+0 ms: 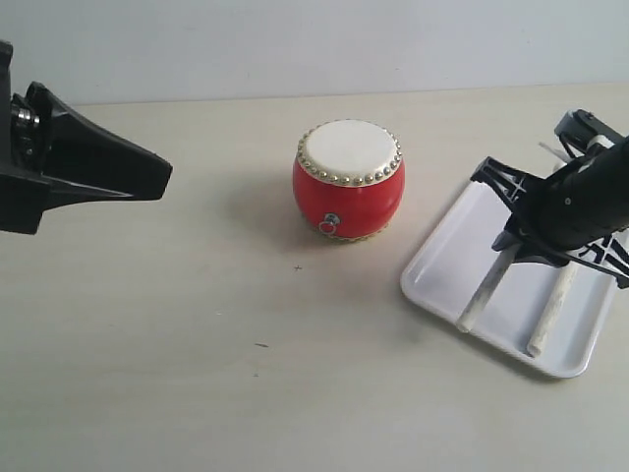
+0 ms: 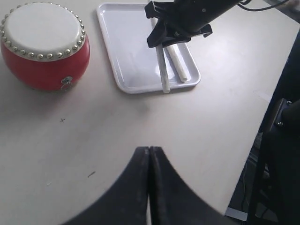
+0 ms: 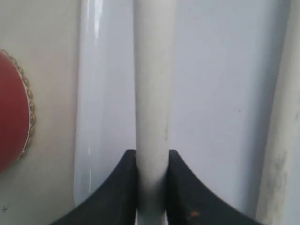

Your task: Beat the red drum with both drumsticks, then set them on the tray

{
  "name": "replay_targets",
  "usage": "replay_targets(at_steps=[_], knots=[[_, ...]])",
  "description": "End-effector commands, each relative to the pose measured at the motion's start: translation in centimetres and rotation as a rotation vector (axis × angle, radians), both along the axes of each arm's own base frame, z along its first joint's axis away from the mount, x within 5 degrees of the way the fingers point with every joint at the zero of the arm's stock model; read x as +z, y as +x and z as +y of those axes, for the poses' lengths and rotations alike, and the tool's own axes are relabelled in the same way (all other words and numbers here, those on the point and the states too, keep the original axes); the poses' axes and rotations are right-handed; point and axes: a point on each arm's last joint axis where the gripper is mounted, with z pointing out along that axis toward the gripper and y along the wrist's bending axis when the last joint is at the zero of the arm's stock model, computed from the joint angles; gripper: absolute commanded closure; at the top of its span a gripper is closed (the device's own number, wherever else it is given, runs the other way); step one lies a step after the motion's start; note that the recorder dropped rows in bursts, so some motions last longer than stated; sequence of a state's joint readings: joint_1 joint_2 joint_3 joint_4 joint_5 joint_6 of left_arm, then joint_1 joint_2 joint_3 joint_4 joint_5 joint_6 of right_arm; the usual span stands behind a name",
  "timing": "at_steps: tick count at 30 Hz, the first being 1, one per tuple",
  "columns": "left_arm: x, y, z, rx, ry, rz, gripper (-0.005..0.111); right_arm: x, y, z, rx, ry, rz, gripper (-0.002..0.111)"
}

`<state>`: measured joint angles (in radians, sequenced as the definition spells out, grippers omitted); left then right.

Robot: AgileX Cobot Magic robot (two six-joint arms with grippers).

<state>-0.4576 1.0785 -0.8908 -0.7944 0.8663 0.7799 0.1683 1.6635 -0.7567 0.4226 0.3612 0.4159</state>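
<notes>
Two pale sticks (image 1: 550, 315), glossy tray (image 1: 442, 265) | right fingers (image 3: 187, 192) clamp one | left fingers (image 2: 136, 187) together

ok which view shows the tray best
The left wrist view: the tray shows almost whole, one corner under the right gripper. In the exterior view that arm hides more; the right wrist view shows only a close strip.

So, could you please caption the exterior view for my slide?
Right gripper holds one drumstick over the tray, second drumstick lying alongside, red drum nearby.
</notes>
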Motion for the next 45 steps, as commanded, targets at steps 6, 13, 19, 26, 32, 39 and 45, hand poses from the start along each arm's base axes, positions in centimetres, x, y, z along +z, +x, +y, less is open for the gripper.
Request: replay_targets(at_steps=[6, 13, 19, 26, 32, 39, 45], knots=[[0.3, -0.2, 0.1, -0.001, -0.008, 0.000, 0.107, -0.6, 0.7, -2.7, -0.031, -0.037, -0.001, 0.108], [0.3, -0.2, 0.1, -0.001, -0.012, 0.002, 0.107, -2.2, 1.0, -2.7, -0.030, -0.041, 0.050, 0.108], [0.3, -0.2, 0.1, 0.001, -0.014, 0.004, 0.107, -2.5, 1.0, -2.7, -0.020, -0.049, 0.051, 0.101], [0.3, -0.2, 0.1, 0.001, -0.016, 0.005, 0.107, -2.5, 1.2, -2.9, -0.005, -0.073, 0.026, 0.079], [0.3, -0.2, 0.0, 0.010, -0.021, 0.023, 0.107, -2.5, 1.3, -2.9, -0.010, -0.071, 0.022, 0.077], [0.3, -0.2, 0.0, 0.010, -0.021, 0.024, 0.107, -2.5, 1.0, -2.1, -0.036, -0.019, 0.051, 0.077], [0.3, -0.2, 0.0, 0.011, -0.021, 0.023, 0.107, -2.3, 1.3, -0.7, 0.008, -0.021, -0.006, 0.077]])
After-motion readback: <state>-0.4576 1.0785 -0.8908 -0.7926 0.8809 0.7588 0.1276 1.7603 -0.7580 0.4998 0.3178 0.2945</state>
